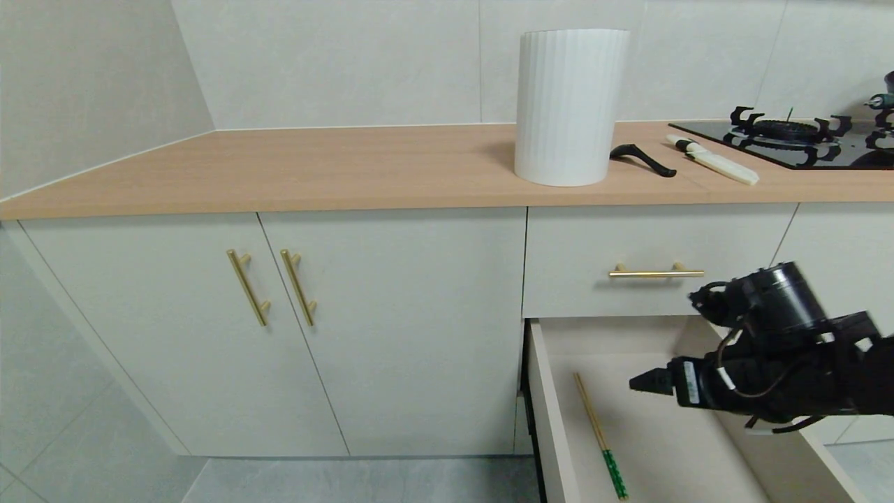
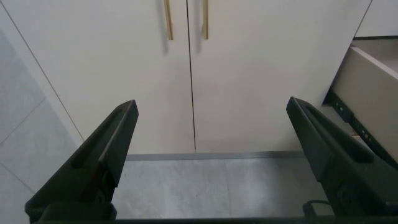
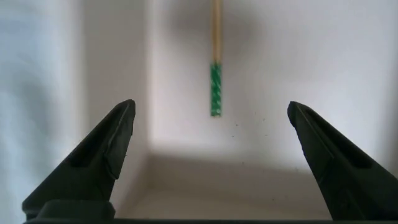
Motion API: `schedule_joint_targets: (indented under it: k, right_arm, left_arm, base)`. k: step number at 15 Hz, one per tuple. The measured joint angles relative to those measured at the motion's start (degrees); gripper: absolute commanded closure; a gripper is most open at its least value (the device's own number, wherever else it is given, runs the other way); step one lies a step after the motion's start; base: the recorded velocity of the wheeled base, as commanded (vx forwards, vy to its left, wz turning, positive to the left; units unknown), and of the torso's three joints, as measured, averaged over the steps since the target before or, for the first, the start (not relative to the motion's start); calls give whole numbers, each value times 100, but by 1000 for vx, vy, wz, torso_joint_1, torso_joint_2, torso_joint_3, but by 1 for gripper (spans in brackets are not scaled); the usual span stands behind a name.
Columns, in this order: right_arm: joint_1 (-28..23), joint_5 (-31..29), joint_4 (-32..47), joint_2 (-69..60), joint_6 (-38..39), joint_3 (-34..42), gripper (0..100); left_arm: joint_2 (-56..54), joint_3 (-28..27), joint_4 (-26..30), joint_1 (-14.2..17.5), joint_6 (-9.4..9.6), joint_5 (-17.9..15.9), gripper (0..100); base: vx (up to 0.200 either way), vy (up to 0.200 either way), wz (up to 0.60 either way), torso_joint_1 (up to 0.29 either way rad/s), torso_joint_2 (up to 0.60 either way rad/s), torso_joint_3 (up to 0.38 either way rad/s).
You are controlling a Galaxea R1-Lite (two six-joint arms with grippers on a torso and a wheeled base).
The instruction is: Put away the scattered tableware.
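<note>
Right hand (image 1: 637,383) released, fingers spread wide, nothing between them. Hangs over the open drawer (image 1: 549,409) at 4 o'clock of the head view, tips pointing toward 9 o'clock. Left hand (image 2: 211,118) released also, holding nothing, facing the closed cabinet doors (image 2: 249,74), floor tiles below. Chopsticks (image 1: 599,432) with green ends inside the drawer, flat on its bottom, at 8 o'clock from the right hand, near the side wall, not touched. On the bench (image 1: 314,168), white ribbed canister (image 1: 567,105) upright; at its 3 o'clock a black utensil (image 1: 644,159), then a white knife-like utensil (image 1: 714,161), both lying flat, apart from each other. Stove (image 1: 789,136) at 2 o'clock of the head view.
</note>
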Motion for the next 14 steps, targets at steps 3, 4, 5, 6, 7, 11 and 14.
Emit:
schedule_joint_targets:
  k: [3,4,5,6,7,11,14]
  right_arm:
    - [-579,158,163,-955,-479,-127,0]
    - [-655,169,156,-1123,-525,-139,0]
    - [-701,169,152,-1230,-533,-146,0]
    - [-725,169,143,-1303,-541,-150,0]
    - [-739,165,141,-1356,-544,-150,0]
    - [-747,169,123,-1438,-556,-150,0]
    - [-753,167,132,-1442,-607,-135,0]
  left_arm:
    - [0,0,-2,0,0,0,0]
    - [0,0,-2,-2,0,0,0]
    - [0,0,0,0,0,2,0]
    - [0,0,0,0,0,0,0]
    - [0,0,-2,0,0,0,0]
    - [0,-2,-20,0,0,0,0]
    - [0,0,-2,0,0,2,0]
  base:
    - [0,0,0,0,0,0]
    - [0,0,0,0,0,0]
    - [0,0,0,0,0,0]
    - [0,0,0,0,0,0]
    - [0,0,0,0,0,0]
    - [0,0,0,45,-188,-195]
    - [0,0,0,121,-443,-320]
